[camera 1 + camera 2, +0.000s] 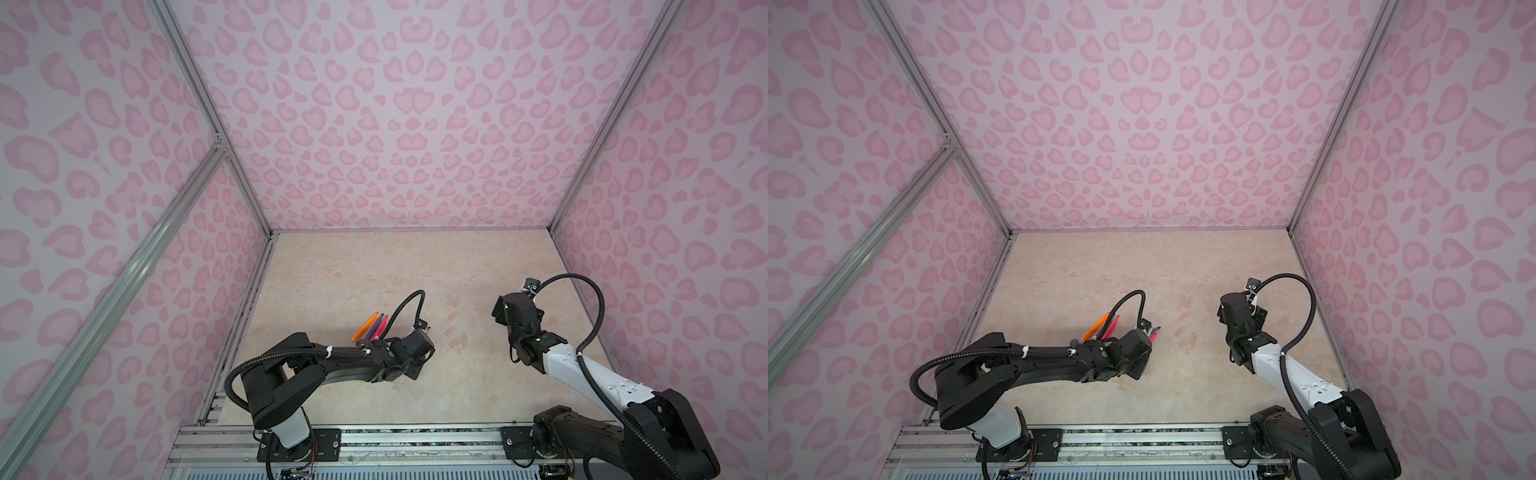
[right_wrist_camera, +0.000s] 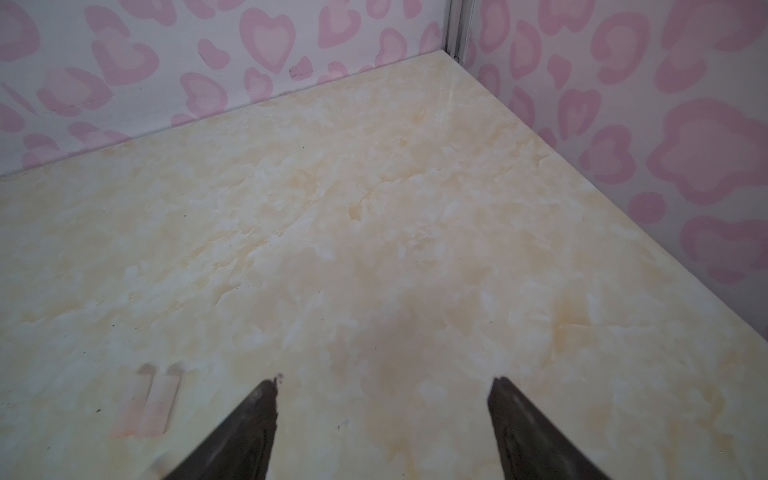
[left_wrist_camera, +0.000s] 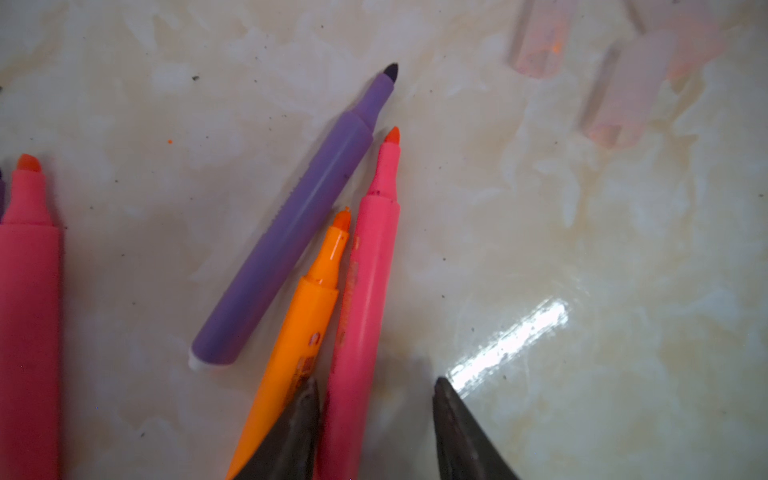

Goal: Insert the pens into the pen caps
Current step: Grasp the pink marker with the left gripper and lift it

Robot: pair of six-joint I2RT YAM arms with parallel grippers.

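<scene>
Several pens lie fanned on the beige table, tips uncapped. In the left wrist view a pink pen (image 3: 365,291) runs between the fingers of my left gripper (image 3: 376,384), which is open: one finger touches the pen, the other stands apart from it. An orange pen (image 3: 299,332) and a purple pen (image 3: 299,224) lie beside it, and another pink pen (image 3: 29,311) lies further off. More pens (image 1: 370,326) show behind the left arm. Clear pen caps (image 1: 451,318) lie between the arms. My right gripper (image 2: 384,380) is open over bare table, beside two caps (image 2: 147,401).
Three blurred caps (image 3: 631,91) lie beyond the pen tips. Pink-patterned walls (image 1: 415,124) close the table on three sides. A metal rail (image 1: 415,436) with both arm bases runs along the front edge.
</scene>
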